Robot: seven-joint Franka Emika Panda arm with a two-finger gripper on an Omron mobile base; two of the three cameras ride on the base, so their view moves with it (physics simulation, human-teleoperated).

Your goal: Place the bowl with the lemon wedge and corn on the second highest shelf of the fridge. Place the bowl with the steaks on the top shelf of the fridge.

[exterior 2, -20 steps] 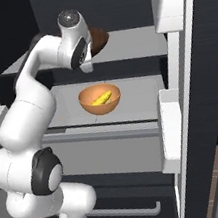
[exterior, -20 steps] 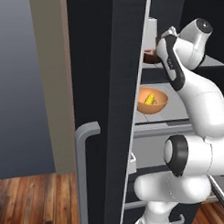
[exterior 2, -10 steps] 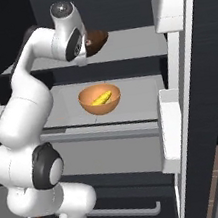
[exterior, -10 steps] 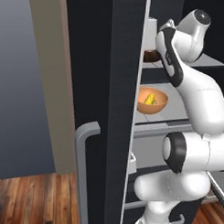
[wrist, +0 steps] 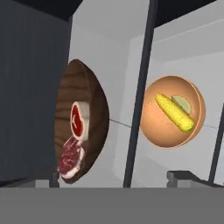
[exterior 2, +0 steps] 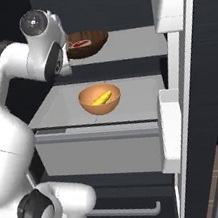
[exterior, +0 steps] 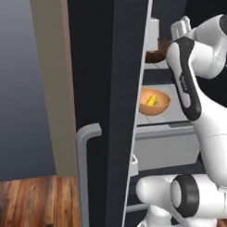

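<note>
The bowl with the steaks (exterior 2: 88, 41), a shallow dark brown wooden dish, rests on the top shelf (exterior 2: 133, 45) of the fridge (exterior: 107, 87). Two red steaks (wrist: 74, 140) lie in it. One shelf down stands the orange bowl (exterior 2: 99, 99) with the corn (wrist: 174, 113) and a pale lemon wedge (wrist: 183, 103); the left base view shows it too (exterior: 154, 103). My gripper (wrist: 118, 178) hangs just in front of the wooden dish, its jaws wide apart and empty. The dish (wrist: 83, 122) stands free of the fingertips (wrist: 55, 176).
The black fridge door with its grey bar handle (exterior: 87, 172) stands open on the left. White door bins (exterior 2: 168, 0) line the inner door on the right. A light grey drawer front (exterior 2: 97, 146) sits below the orange bowl's shelf. Wooden floor (exterior: 33, 203) lies beneath.
The jaws went from shut to wide open, letting go of the wooden dish. The hand drew back from the top shelf toward the base. Both bowls stay put.
</note>
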